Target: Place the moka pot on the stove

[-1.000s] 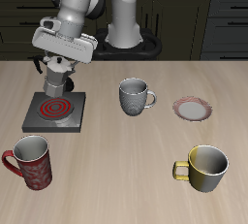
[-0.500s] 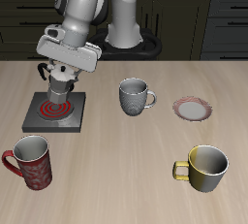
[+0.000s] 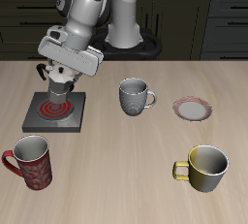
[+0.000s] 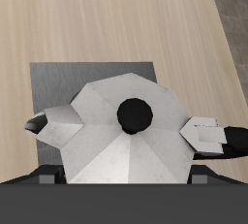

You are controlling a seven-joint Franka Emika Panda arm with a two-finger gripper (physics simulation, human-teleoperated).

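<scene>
1. Leaving most of the moka pot (image 3: 58, 79) in view, the hand (image 3: 64, 70) shows its fingers on either side; its grip cannot be told.
2. Faceted silver pot (image 4: 126, 131) with a round black lid knob stands over the stove (image 3: 54, 112).
3. Flat dark grey stove carries a red spiral coil on the wooden surface (image 3: 126, 170).

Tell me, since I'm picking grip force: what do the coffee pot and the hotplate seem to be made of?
The coffee pot looks like bare metal: pale silver, flat facets shaded differently, with a black knob and handle, perhaps plastic. The hotplate looks like a dark grey matt slab, metal or ceramic, with a red spiral coil. Being renders, these are appearances only.
</scene>
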